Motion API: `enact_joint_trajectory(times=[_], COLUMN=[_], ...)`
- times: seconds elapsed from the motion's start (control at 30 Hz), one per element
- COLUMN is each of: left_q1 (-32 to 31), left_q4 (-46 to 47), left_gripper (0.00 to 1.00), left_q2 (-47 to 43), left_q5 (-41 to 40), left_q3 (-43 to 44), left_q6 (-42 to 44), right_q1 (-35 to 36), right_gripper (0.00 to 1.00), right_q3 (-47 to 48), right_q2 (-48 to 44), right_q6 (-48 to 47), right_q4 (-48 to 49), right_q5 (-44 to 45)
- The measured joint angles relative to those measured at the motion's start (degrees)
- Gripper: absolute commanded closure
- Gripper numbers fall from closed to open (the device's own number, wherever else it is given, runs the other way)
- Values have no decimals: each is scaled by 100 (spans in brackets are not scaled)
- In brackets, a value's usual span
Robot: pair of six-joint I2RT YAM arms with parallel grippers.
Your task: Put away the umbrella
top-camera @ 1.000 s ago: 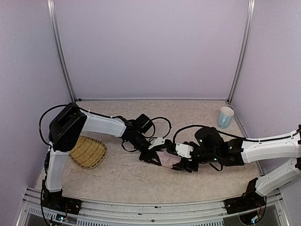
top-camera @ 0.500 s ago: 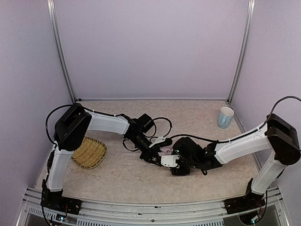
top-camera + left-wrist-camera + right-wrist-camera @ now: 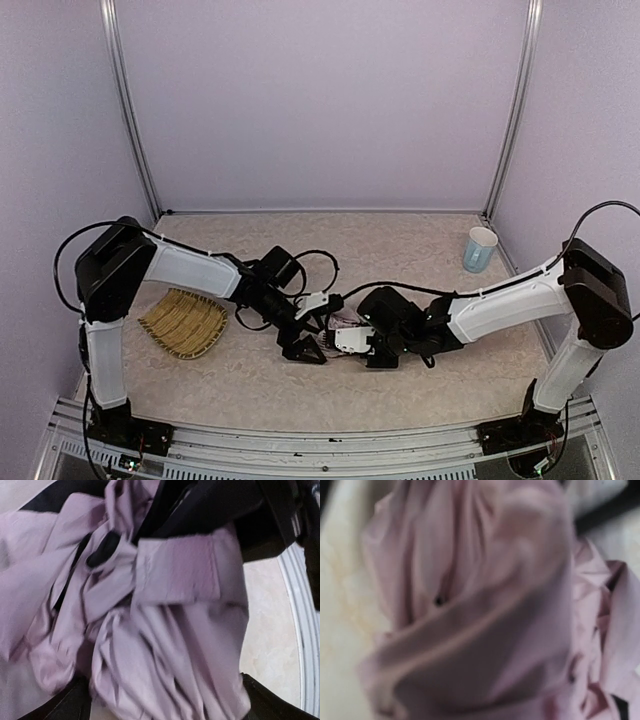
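The umbrella (image 3: 342, 323) is a crumpled pale pink bundle lying mid-table between my two grippers. My left gripper (image 3: 308, 335) sits at its left end, open. In the left wrist view its black fingers (image 3: 75, 705) stand wide apart at the bottom corners, with pink folds and the closure strap of the umbrella (image 3: 165, 630) between and beyond them. My right gripper (image 3: 358, 342) is pressed against the bundle's right side. Blurred pink cloth of the umbrella (image 3: 470, 605) fills the right wrist view and hides that gripper's fingers. Shaft and handle are hidden.
A woven straw tray (image 3: 185, 322) lies at the left, just beyond the left arm's elbow. A pale blue cup (image 3: 480, 249) stands at the back right by the frame post. Black cables (image 3: 320, 262) loop over the table behind the left wrist.
The left gripper's jaws have spread wide and the left arm has drawn back to the left. The right gripper moved in to the umbrella's right side and stays against it.
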Motion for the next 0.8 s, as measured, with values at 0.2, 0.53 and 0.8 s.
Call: enact_joint_trajectory(times=[0.2,0.53,0.8], left_q1=[125,466,-122], left_q4=[1943,7381,7093], left_gripper=[1,26,40], left_q2=[-1596,-3556,-3886], left_q5=[-1460,-2490,-1873], left_q3=[-2177,-4929,-4900], left_q6=[-568,-2531,-1029], right_q1=[-155,-621,-1270], right_gripper=[94,94,93], right_q3=[417,1451,2264], right_q2=[127,708,1392], right_q6=[155,243,437], right_q4=[-584,-1650,-2579], right_q5=[-487,-2052,-3644])
